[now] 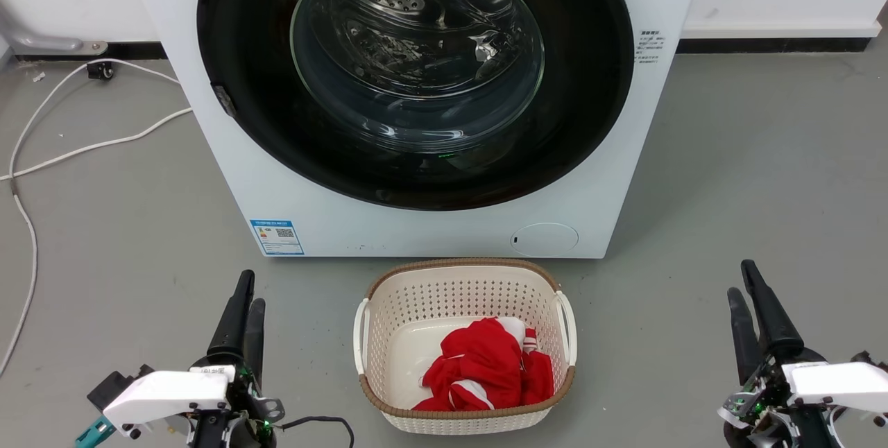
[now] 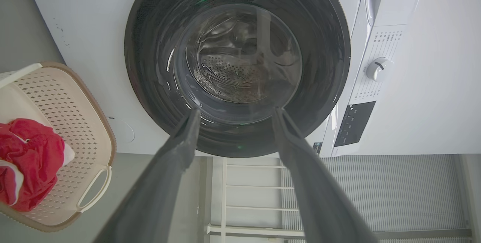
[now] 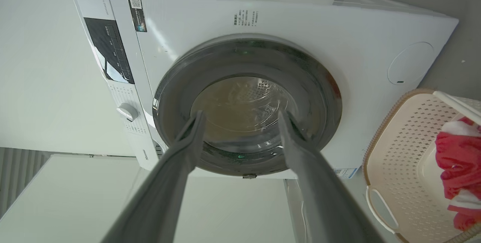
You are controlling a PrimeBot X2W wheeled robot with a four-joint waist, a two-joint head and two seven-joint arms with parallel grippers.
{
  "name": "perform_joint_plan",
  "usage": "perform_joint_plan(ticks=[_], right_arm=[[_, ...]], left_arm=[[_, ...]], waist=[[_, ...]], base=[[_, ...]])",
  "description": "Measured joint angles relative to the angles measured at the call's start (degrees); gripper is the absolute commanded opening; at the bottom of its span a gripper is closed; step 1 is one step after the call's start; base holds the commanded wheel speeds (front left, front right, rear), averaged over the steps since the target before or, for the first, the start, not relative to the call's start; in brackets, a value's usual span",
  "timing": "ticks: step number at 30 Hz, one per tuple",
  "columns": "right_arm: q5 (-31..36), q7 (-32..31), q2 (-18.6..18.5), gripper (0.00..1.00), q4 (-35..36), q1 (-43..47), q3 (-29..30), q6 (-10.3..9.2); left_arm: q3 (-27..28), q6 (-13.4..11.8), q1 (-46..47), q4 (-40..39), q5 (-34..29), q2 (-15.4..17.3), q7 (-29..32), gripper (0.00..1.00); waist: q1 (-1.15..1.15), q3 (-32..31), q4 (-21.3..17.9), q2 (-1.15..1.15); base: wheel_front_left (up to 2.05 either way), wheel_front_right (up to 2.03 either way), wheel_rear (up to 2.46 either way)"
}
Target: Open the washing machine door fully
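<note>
On the grey floor (image 1: pixel 763 157) stood the washing machine (image 1: pixel 430 233), a white box facing the robot and backed against a pale wall. Across most of the washing machine's front lay the washing machine door (image 1: pixel 590 108), a glossy black ring around a clear bulging glass centre. It sat shut, flush against the front panel, and the perforated steel drum showed through the glass. Just in front of the washing machine, below the door and near the foot of the panel, sat a cream perforated laundry basket (image 1: pixel 416 295) with a brown rim and a handle at each side. The left gripper (image 1: pixel 252 288) hovered in front of the washing machine on the robot's left, well apart from the door. Its jaws were spread with nothing between them, and in the left wrist view they pointed at the lower part of the glass. The right gripper (image 1: pixel 741 278) hung in front of the washing machine on the robot's right, also apart from it, jaws likewise spread and empty. A crumpled red and white garment (image 1: pixel 485 365) lay in the basket. A white cable (image 1: pixel 83 150) trailed over the floor on the robot's left of the washing machine. Low on the washing machine's front were a blue label (image 1: pixel 277 236) and a round flap (image 1: pixel 545 238).
</note>
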State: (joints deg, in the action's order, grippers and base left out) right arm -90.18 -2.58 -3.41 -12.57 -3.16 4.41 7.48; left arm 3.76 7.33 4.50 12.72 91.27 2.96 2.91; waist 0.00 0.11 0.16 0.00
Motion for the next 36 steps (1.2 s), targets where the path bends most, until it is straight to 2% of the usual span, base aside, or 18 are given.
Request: perform_joint_plan(ticks=[8,24,36], right_arm=[[13.1,1.9,0.0,1.00,3.5,0.6,-1.3,0.01],[35.2,5.3,0.1,1.00,8.7,2.4,-2.2,0.01],[49.4,6.9,0.1,1.00,10.9,3.5,-2.9,0.01]], left_arm=[[-0.7,0.0,0.0,-2.0,-7.7,0.1,-2.1,1.00],[-2.2,0.0,0.0,-7.2,-24.8,0.0,-5.5,1.00],[-3.5,0.0,-0.1,-9.5,-39.3,0.0,-7.7,1.00]], waist=[[0.00,0.0,0.4,0.00],[0.00,0.0,0.8,0.00],[0.00,0.0,1.1,0.00]], base=[[0.00,0.00,0.00],[0.00,0.00,0.00],[0.00,0.00,0.00]])
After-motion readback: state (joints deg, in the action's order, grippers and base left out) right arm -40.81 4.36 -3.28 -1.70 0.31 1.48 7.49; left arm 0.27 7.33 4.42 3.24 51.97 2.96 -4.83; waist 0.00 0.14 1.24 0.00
